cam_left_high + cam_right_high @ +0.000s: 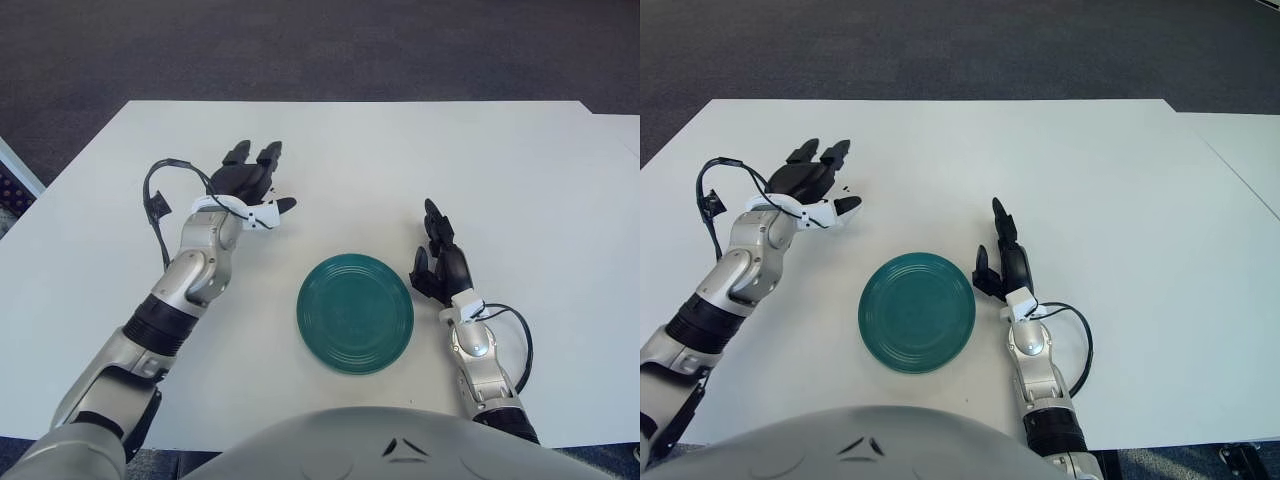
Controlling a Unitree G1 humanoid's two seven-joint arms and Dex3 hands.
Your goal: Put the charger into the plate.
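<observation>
A teal plate (308,330) lies on the white table near its front edge. The white charger (266,214) sits to the plate's upper left, mostly covered by my left hand (256,182). That hand is palm down over it, fingers stretched forward and thumb out to the right beside the charger; only a small white edge shows. I cannot see a closed grip on it. My right hand (439,262) shows just right of the plate, fingers relaxed, holding nothing.
A black cable (157,203) loops off my left wrist over the table to the left. Another cable (520,340) curls by my right forearm. The table's left edge and dark carpet (320,50) lie beyond.
</observation>
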